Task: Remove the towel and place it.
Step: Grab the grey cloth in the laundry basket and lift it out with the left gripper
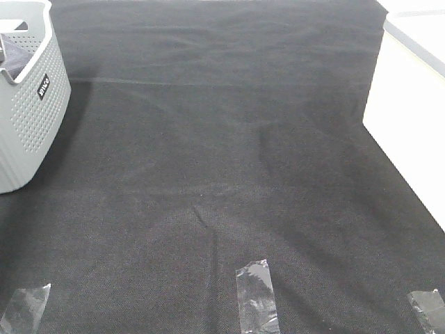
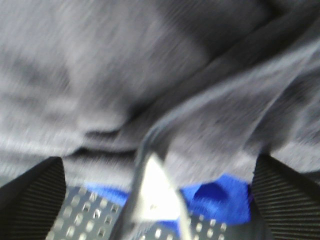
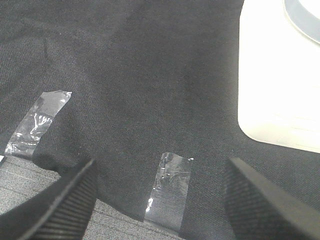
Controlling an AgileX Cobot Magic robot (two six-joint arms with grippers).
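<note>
**Left wrist view: towel (image 2: pixel 150 75) down in the basket (image 1: pixel 35 118), both claws apart**

My left claw (image 2: pixel 157 192) hangs with its pads spread wide and nothing clamped between them. The towel lies crumpled just beyond the pads and fills that blurred view. The basket's perforated wall and something blue (image 2: pixel 220 200) sit close under the claw. I judge the towel lies loose here because I have yet to grip it and take it out. My right claw (image 3: pixel 162 197), also spread and empty, hovers over the black cloth (image 3: pixel 150 75) covering the surface. A tape strip (image 3: pixel 170 185) lies directly below it, probably parked clear of the basket.
</note>
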